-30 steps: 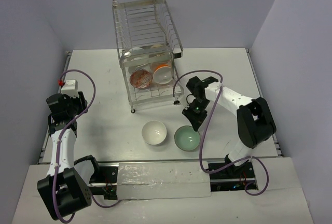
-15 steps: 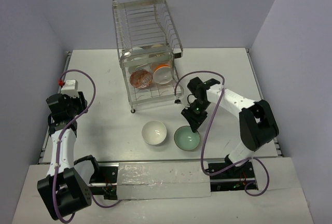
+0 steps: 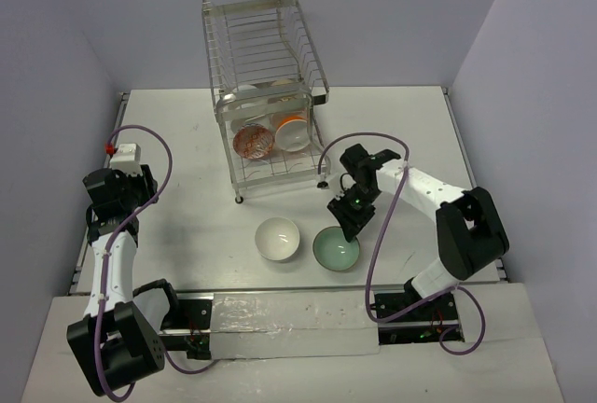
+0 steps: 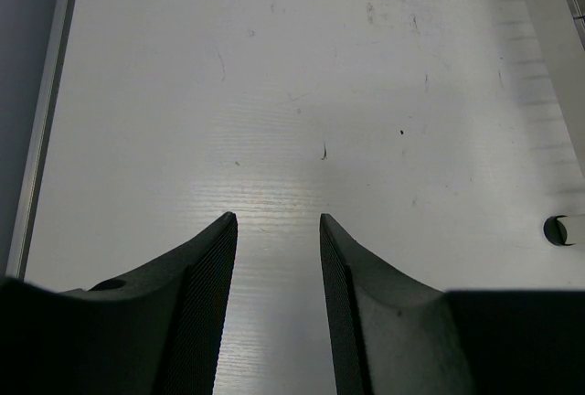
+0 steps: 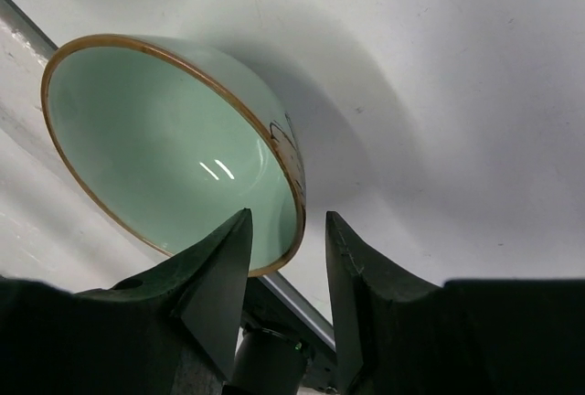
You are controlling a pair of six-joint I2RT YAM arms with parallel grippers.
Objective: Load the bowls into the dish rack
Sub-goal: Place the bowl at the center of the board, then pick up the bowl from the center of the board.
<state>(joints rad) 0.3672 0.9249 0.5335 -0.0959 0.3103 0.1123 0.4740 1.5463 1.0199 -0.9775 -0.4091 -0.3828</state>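
Your right pincer (image 5: 288,217) stands spread astride the rim of the mint green bowl (image 5: 155,139), one finger over the glazed inside and the other outside the wall. Neither finger clearly presses the rim yet. The bowl sits on the table (image 3: 187,142) directly under the pincer, with a white bowl (image 3: 278,239) just beside it on the pincer's left. The dish rack (image 3: 222,48) stands beyond the pincer and to its left, and an orange-red patterned bowl (image 3: 252,142) is already in its lower tier.

If you close too shallow on that smooth lip, I judge the bowl may squirt out or skid into the white bowl. With only one edge held, it may also swing down as you lift and clip the rack's wires on the way in.

Your left pincer (image 4: 274,221) is well off to the left, spread over bare table and holding nothing.
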